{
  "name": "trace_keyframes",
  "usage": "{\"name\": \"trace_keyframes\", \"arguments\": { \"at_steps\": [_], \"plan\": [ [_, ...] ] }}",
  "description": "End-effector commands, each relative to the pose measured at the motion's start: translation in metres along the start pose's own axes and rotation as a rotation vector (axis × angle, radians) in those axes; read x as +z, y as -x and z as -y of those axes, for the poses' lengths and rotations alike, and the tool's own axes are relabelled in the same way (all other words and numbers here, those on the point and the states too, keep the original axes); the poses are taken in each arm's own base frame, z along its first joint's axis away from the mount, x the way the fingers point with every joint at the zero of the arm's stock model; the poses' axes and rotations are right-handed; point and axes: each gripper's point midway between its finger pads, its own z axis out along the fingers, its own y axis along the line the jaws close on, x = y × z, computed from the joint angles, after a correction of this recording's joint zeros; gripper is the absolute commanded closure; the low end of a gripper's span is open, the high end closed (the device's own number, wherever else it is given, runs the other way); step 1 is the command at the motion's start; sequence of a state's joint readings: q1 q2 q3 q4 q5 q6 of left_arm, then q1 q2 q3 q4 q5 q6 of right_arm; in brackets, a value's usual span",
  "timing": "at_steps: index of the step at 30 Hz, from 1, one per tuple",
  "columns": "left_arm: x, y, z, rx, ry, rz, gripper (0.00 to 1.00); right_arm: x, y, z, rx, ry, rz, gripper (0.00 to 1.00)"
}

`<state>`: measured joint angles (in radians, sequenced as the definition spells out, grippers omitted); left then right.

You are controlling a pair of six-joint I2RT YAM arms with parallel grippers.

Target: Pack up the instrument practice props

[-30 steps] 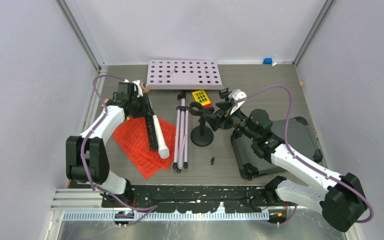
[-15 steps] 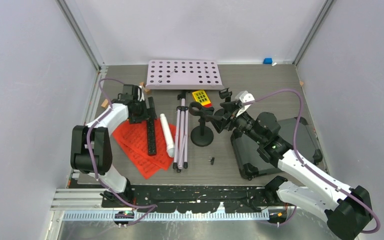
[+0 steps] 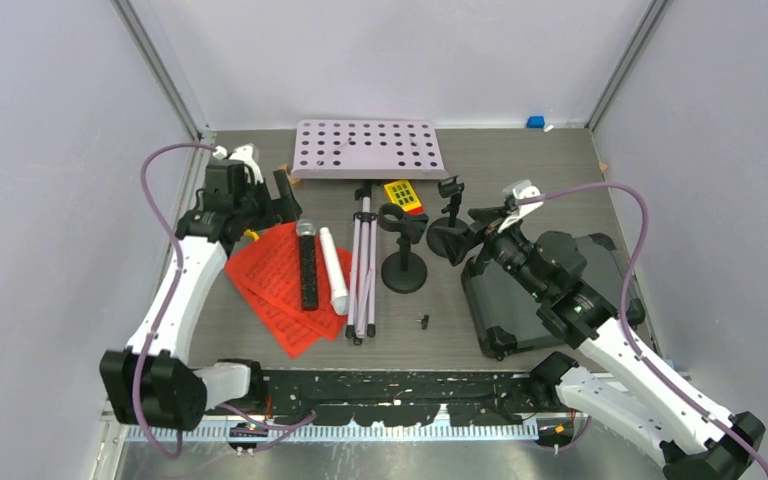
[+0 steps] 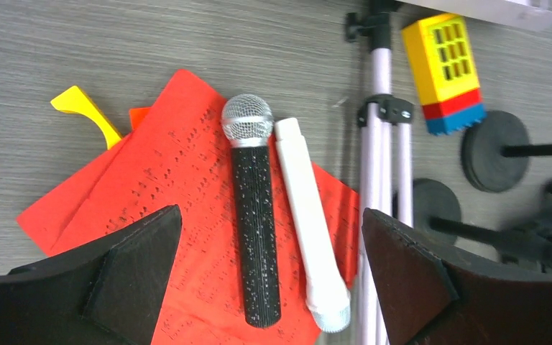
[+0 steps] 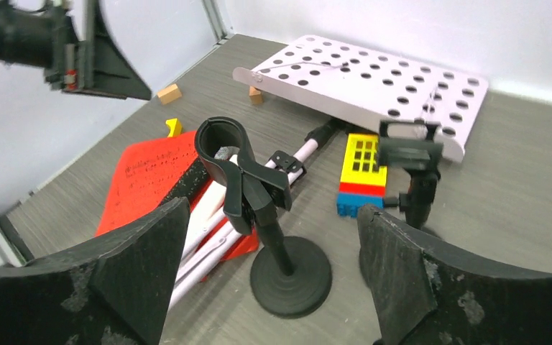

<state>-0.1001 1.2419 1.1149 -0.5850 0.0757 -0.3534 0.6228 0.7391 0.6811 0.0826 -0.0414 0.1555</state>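
Observation:
Two red sheet-music pages [image 3: 278,288] lie left of centre. On them the black grey-headed microphone [image 4: 255,237] and the white microphone [image 4: 310,219] rest side by side. My left gripper [image 4: 270,212] hovers above them, open and empty. The lilac music desk [image 3: 368,148] lies flat at the back. Its folded tripod legs [image 3: 363,265] stretch toward me. A black mic holder [image 5: 259,187] stands on its round base, and a second holder [image 5: 413,162] stands behind it. My right gripper [image 5: 273,208] is open just short of the nearer holder, touching nothing.
A dark hard case [image 3: 550,290] lies shut under my right arm. A yellow toy block [image 3: 403,196] sits by the tripod head. A small yellow hook [image 4: 86,108] lies by the pages, small wooden blocks [image 5: 169,93] near the left wall, and a tiny black part [image 3: 423,321] at the front.
My left gripper opened, let go of the black microphone and lifted back toward the far left. The microphone now lies beside the white one. My right gripper drew back to the right and widened.

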Motion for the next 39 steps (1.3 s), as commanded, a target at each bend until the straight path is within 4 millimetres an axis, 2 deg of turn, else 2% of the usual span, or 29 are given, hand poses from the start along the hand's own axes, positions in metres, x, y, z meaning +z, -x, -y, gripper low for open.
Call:
{"name": "trace_keyframes", "arguments": {
  "at_steps": [1,2,3,4,5,6,7,9,10,14,17,18,21,22,26,31,39],
  "plan": [
    [-0.032,-0.016,0.013,0.013,-0.095,-0.004,0.00,-0.021,0.005,0.018,0.244,-0.180,-0.018,0.07],
    [-0.039,-0.020,0.012,0.022,-0.096,-0.003,0.00,-0.026,0.008,0.026,0.271,-0.239,-0.013,0.06],
    [-0.044,-0.024,0.009,0.026,-0.089,0.000,0.00,-0.033,-0.006,0.032,0.327,-0.302,-0.069,0.05],
    [-0.048,-0.029,0.004,0.026,-0.068,0.003,0.00,-0.039,-0.002,0.044,0.347,-0.385,-0.063,0.04],
    [-0.052,-0.033,0.001,0.025,-0.057,0.007,0.00,-0.050,-0.020,0.051,0.393,-0.463,-0.133,0.04],
    [-0.055,-0.036,-0.001,0.026,-0.051,0.021,0.00,-0.057,-0.018,0.065,0.404,-0.565,-0.127,0.04],
    [-0.058,-0.040,-0.004,0.026,-0.041,0.031,0.00,-0.073,-0.033,0.078,0.423,-0.680,-0.183,0.03],
    [-0.065,-0.045,-0.012,0.026,-0.009,0.060,0.00,-0.084,-0.035,0.080,0.427,-0.746,-0.249,0.03],
    [-0.070,-0.049,-0.015,0.028,-0.004,0.072,0.00,-0.089,-0.045,0.082,0.413,-0.778,-0.310,0.03],
    [-0.078,-0.056,-0.021,0.016,0.009,0.125,0.00,-0.088,-0.055,0.081,0.430,-0.824,-0.401,0.02],
    [-0.087,-0.052,-0.020,0.020,0.000,0.165,0.00,-0.078,-0.062,0.080,0.426,-0.856,-0.477,0.02],
    [-0.088,-0.050,-0.022,0.023,0.010,0.175,0.00,-0.082,-0.065,0.081,0.440,-0.896,-0.497,0.02],
    [-0.090,-0.051,-0.023,0.026,0.018,0.180,0.00,-0.084,-0.060,0.094,0.396,-1.023,-0.527,0.01],
    [-0.089,-0.051,-0.023,0.023,0.018,0.181,0.00,-0.088,-0.060,0.097,0.353,-1.037,-0.559,0.01],
    [-0.088,-0.050,-0.021,0.024,0.005,0.182,0.00,-0.087,-0.057,0.098,0.308,-1.028,-0.579,0.00],
    [-0.093,-0.048,-0.021,0.033,0.007,0.205,0.00,-0.089,-0.052,0.103,0.330,-1.021,-0.475,0.00],
    [-0.097,-0.046,-0.022,0.035,0.005,0.230,0.00,-0.118,-0.041,0.121,0.298,-1.110,-0.341,0.01]
  ]
}}
